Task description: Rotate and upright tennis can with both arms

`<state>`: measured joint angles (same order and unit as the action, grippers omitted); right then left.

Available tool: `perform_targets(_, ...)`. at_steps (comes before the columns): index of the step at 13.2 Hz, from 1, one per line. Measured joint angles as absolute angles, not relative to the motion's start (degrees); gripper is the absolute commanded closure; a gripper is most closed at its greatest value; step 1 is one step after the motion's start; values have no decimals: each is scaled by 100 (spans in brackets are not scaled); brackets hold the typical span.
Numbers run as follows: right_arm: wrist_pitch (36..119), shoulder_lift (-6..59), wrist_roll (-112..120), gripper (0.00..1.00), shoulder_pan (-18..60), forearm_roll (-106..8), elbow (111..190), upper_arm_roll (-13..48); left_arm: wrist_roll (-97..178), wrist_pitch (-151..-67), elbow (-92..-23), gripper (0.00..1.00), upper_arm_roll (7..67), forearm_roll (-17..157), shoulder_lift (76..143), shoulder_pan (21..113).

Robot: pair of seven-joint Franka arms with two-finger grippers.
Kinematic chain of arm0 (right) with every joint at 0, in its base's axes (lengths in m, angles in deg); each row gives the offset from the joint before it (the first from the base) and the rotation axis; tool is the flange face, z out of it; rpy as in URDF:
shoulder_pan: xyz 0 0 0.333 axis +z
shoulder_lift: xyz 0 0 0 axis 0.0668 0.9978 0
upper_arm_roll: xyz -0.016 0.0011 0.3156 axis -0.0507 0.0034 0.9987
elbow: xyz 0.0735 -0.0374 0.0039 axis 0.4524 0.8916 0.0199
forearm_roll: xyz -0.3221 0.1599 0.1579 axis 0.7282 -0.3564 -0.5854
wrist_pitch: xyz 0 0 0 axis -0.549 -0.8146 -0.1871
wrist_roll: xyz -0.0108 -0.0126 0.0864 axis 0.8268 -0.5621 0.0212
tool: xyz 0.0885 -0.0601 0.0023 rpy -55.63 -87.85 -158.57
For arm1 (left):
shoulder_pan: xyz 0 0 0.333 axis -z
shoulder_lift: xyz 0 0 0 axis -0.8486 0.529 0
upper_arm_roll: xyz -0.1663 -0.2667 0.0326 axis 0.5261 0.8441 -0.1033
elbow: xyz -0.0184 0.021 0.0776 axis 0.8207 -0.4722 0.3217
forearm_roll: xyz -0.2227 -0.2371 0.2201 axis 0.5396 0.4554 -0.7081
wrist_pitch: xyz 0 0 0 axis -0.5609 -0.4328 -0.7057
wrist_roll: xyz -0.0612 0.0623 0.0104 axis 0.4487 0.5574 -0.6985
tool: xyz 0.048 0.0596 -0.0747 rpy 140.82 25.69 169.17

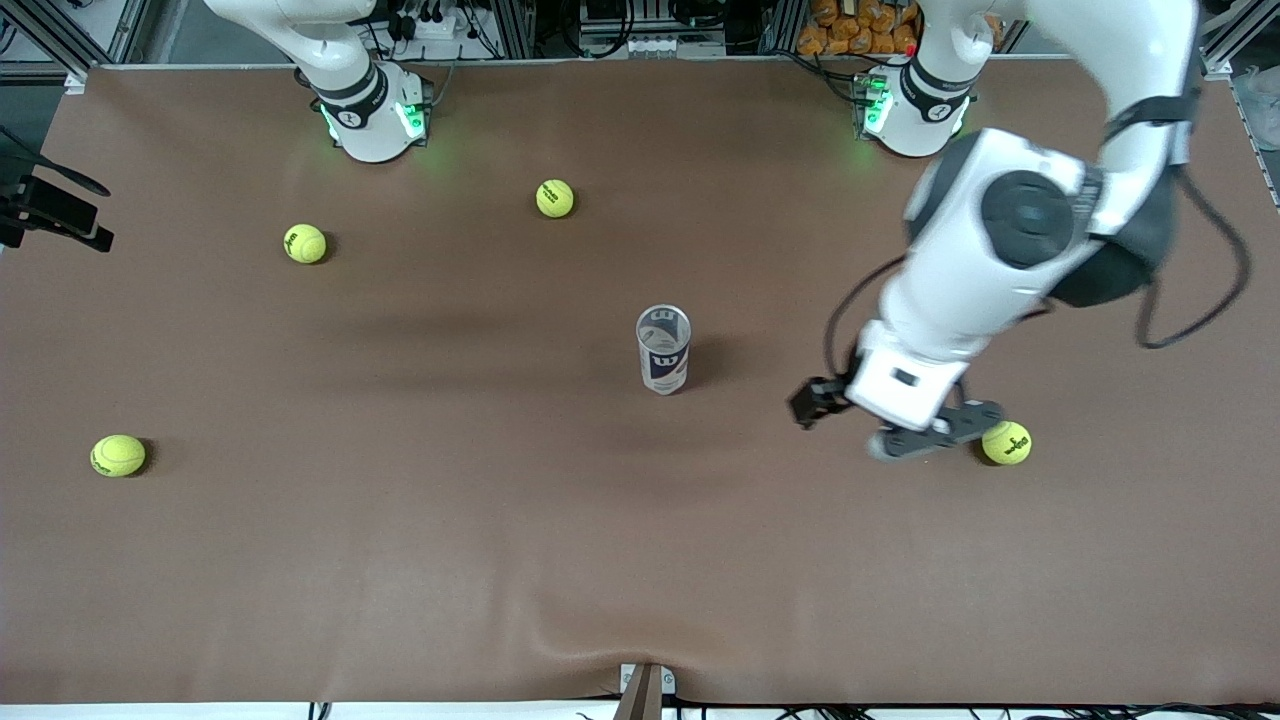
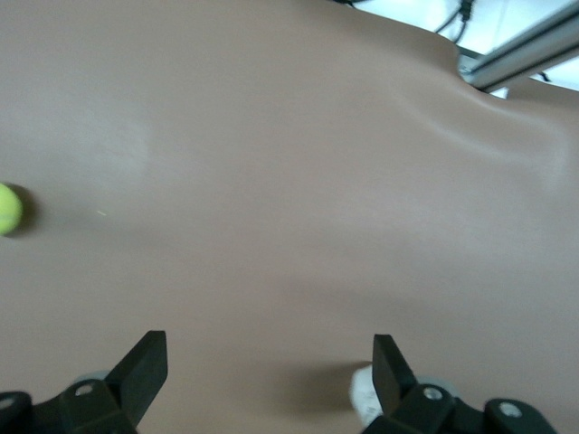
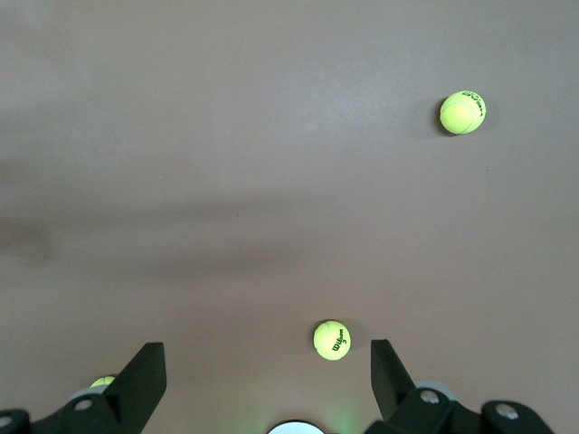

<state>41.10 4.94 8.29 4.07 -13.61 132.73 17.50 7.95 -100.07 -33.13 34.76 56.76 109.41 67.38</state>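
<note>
The tennis can (image 1: 663, 348) stands upright in the middle of the table, open silvery rim up, white and navy label showing. My left gripper (image 1: 935, 432) hangs well above the table toward the left arm's end, apart from the can and, in the front view, close beside a tennis ball (image 1: 1006, 442). In the left wrist view its fingers (image 2: 145, 366) are spread wide and empty (image 2: 270, 362). My right gripper is partly in sight at the front view's left edge. In the right wrist view it is open and empty (image 3: 269, 362), high over the table near its own base. The can shows partly in the left wrist view.
Three more tennis balls lie on the brown table (image 1: 554, 198) (image 1: 304, 243) (image 1: 118, 455). The right wrist view shows balls (image 3: 332, 340) (image 3: 462, 112). A ball (image 2: 7, 208) lies at the left wrist view's edge. The can's blurred whitish shape (image 2: 360, 391) sits beside one left finger.
</note>
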Motion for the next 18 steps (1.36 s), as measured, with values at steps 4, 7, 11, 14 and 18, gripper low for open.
perform_targets(4,4110,494,829,0,406,-1361,13273,1749,1768,-9486,-3324,0,3502,5676,10661,6018)
perform_targets(7,4109,494,829,0,406,-1361,13273,1749,2238,-8992,-3330,0,3123,5676,10333,5958)
perform_targets(11,4102,494,829,0,406,-1361,13273,1749,3025,-8328,-3358,0,2255,5676,9758,6298)
perform_targets(14,4097,494,829,0,406,-1361,13276,1749,3766,-7882,-3552,0,1783,5704,9131,6302)
perform_targets(18,4096,495,829,0,406,-1361,13276,1749,3929,-7529,-4181,0,1581,5857,8374,6309)
